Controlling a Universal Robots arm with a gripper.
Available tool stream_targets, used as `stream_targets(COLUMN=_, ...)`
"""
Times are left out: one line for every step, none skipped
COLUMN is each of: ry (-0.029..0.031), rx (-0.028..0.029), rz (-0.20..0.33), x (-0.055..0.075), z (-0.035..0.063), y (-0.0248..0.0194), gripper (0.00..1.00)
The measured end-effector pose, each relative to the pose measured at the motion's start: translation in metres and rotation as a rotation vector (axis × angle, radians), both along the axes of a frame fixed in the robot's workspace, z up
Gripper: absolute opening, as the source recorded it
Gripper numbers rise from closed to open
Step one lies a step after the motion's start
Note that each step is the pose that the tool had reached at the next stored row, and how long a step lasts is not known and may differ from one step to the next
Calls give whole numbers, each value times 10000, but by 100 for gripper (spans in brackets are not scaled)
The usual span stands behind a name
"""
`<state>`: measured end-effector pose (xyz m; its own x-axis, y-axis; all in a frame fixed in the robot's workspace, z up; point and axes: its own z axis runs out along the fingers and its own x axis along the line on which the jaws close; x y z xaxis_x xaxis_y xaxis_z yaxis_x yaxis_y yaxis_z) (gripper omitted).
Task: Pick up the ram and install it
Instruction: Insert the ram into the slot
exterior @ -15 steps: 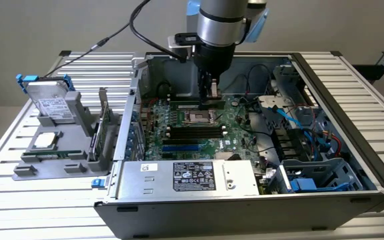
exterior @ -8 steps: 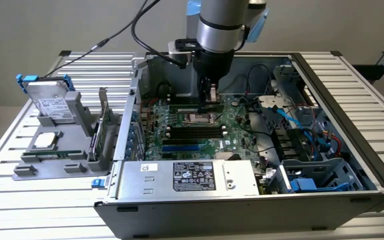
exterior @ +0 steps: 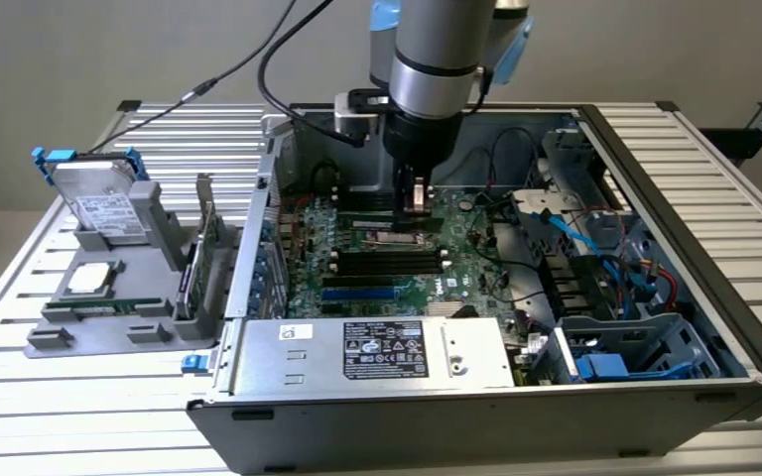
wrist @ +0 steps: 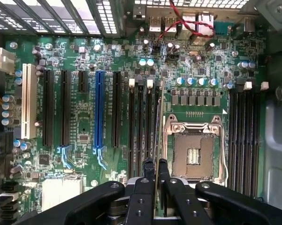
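The two black fingers (wrist: 148, 174) of the gripper (wrist: 156, 172) stand only a small gap apart. They are clamped on the ram (wrist: 158, 126), a long, narrow, flat green circuit-board stick. One finger presses on each flat face.

In the wrist view the ram stands on its edge, with the thin edge toward the camera. Its long axis runs parallel to the black memory slots (wrist: 141, 131) below it. It is over the slot of this bank that lies closest to the square silver processor socket (wrist: 193, 152). I cannot tell if it already sits in the slot or is just above it. In the exterior view the gripper (exterior: 417, 203) is low inside the open black and grey computer case (exterior: 487, 416), above the green motherboard (exterior: 467, 263).

There is one ram in the fingers, and one open processor socket. A second bank of four black memory slots (wrist: 244, 136) lies on the other side of the socket. Among the expansion slots I count one blue slot (wrist: 99, 112), one white slot (wrist: 29, 105), three long black ones and one short black one.

Beside the case, at the exterior view's left, a grey holder (exterior: 90, 332) stands on the ribbed metal counter (exterior: 63, 416). It carries one silver hard drive (exterior: 100, 203), one square silver chip (exterior: 90, 280) and one upright green card with a metal bracket (exterior: 199, 263).
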<state>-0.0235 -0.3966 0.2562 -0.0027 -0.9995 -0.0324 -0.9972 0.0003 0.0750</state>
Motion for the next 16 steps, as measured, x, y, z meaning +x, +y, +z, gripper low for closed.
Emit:
stream_targets(ry=4, rx=-1, rz=0, x=0, z=-11, y=0, gripper=14)
stream_targets(ry=5, rx=-1, rz=-1, x=0, z=-22, y=0, gripper=14)
stream_targets(ry=6, rx=-2, rz=-1, x=0, z=-32, y=0, gripper=14)
stream_targets(ry=7, rx=-4, rz=0, x=0, z=-41, y=0, gripper=14)
stream_targets(ry=7, rx=-4, rz=1, x=0, z=-50, y=0, gripper=14)
stream_targets(ry=6, rx=-6, rz=1, x=0, z=-58, y=0, gripper=14)
stream_targets(ry=0, rx=-13, rz=3, x=1, z=-65, y=0, gripper=14)
stream_targets(ry=-20, rx=-22, rz=1, x=0, z=-67, y=0, gripper=14)
stream_targets(ry=-50, rx=-30, rz=1, x=0, z=-68, y=0, gripper=14)
stream_targets(ry=-88, rx=-39, rz=2, x=0, z=-69, y=-1, gripper=14)
stream_targets(ry=-126, rx=-50, rz=1, x=-1, z=-71, y=0, gripper=14)
stream_targets(ry=-152, rx=-71, rz=1, x=-3, z=-73, y=1, gripper=14)
stream_targets(ry=-154, rx=-107, rz=1, x=-4, z=-76, y=1, gripper=14)
stream_targets(ry=-153, rx=-151, rz=1, x=-6, z=-82, y=1, gripper=14)
stream_targets(ry=-153, rx=-271, rz=3, x=-6, z=-99, y=4, gripper=14)
stream_targets(ry=-153, rx=-333, rz=3, x=-7, z=-108, y=5, gripper=14)
